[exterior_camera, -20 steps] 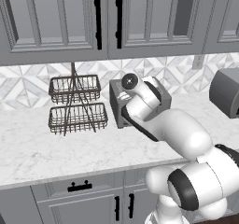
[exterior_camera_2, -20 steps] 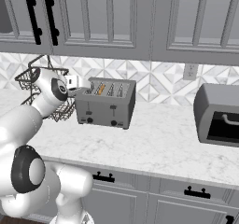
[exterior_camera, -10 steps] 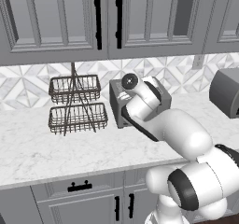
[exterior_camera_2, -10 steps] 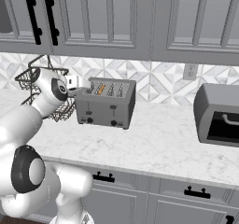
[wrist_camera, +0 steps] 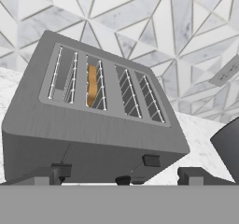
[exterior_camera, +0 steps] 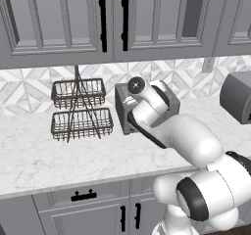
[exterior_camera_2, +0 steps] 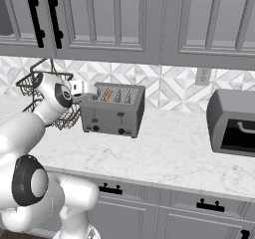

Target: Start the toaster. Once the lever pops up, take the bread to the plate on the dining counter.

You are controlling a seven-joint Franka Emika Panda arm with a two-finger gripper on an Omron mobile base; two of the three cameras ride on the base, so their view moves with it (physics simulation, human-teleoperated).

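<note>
I'm looking at a kitchen: grey cabinets [exterior_camera: 108, 23] filling the frame's top, a marble worktop [exterior_camera_2: 174, 148] across the middle, toaster [exterior_camera_2: 113, 109] at centre.

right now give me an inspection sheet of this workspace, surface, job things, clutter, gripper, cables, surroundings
surface: white grey-veined marble worktop over grey drawer cabinets.
job's things: toaster stands by the backsplash; bread sits in its second slot from the left in the hand view; the left lever on its front sits lower than the right one.
clutter: two-tier wire basket left of the toaster; grey oven box to the right.
grippers: gripper open, holding nothing, facing the toaster's front.
cables: nothing seen; a wall outlet sits above the counter.
surroundings: grey upper cabinets with dark handles, patterned tile backsplash.
</note>
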